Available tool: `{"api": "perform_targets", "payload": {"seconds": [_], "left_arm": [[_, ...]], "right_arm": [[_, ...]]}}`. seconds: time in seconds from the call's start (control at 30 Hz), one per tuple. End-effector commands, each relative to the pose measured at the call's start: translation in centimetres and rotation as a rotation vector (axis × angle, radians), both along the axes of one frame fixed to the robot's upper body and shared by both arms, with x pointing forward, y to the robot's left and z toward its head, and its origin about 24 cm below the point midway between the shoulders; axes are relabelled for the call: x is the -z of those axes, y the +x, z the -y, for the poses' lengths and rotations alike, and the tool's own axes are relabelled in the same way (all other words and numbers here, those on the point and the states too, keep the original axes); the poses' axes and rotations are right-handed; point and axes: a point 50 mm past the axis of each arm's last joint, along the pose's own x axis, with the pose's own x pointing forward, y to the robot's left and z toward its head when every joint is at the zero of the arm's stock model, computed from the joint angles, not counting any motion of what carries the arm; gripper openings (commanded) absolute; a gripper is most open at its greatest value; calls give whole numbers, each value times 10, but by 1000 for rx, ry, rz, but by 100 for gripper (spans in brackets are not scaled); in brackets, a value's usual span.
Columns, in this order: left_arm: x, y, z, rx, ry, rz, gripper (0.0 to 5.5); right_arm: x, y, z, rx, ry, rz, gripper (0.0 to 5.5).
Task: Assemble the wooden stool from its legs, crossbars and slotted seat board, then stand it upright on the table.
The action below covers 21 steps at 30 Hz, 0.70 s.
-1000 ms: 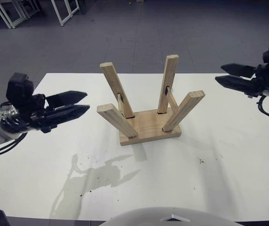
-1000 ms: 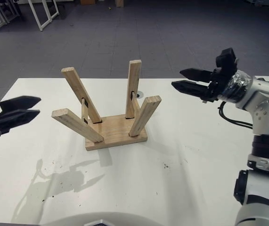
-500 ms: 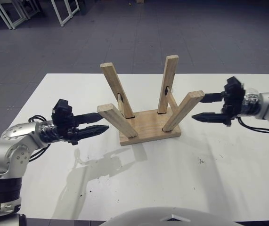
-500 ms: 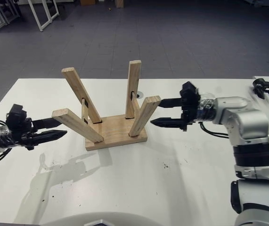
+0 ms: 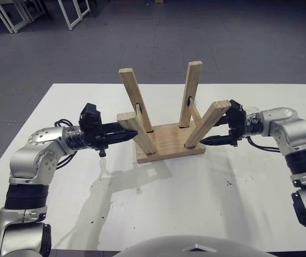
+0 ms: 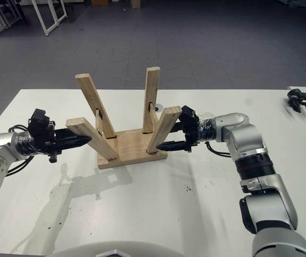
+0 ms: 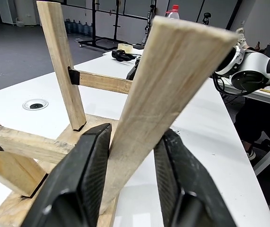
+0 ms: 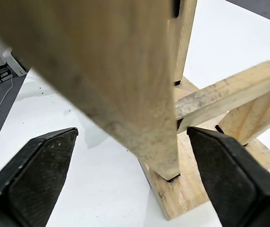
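- One stool [image 5: 169, 145] lies upside down mid-tabletop [image 5: 195, 214] in the head views. The left end effector [image 5: 131, 134] is at the near-left leg [image 5: 146, 143], and the right end effector [image 5: 213, 131] is at the near-right leg [image 5: 198, 135].
- Left wrist view: both fingers [image 7: 92, 161] press that leg, clenched on it.
- Right wrist view: released, the fingers [image 8: 40, 165] spread wide either side of its leg without touching.

Wooden stool [image 5: 169, 140] is showing pale tan, straight grain. The left gripper [image 5: 133, 133] and right gripper [image 5: 213, 131] are showing matte black. White table [image 5: 195, 203] is showing dark specks; floor [image 5: 142, 32], upper frame, grey tiles.
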Motion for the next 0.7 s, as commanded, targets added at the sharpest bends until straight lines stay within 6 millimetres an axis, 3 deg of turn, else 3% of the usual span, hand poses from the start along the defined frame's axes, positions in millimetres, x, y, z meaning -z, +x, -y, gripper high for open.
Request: {"api": "perform_targets", "payload": {"seconds": [0.03,0.43,0.7], "left_arm": [[19,-4,-3,14,60,-82,132],[28,-15,-9,-1,40,-130,131],[32,-21,-8,-9,33,-151,131]], "right_arm": [[1,6,-12,-35,6,27,370],[-3,10,-7,3,43,32,167],[-4,7,-4,1,27,10,159]]}}
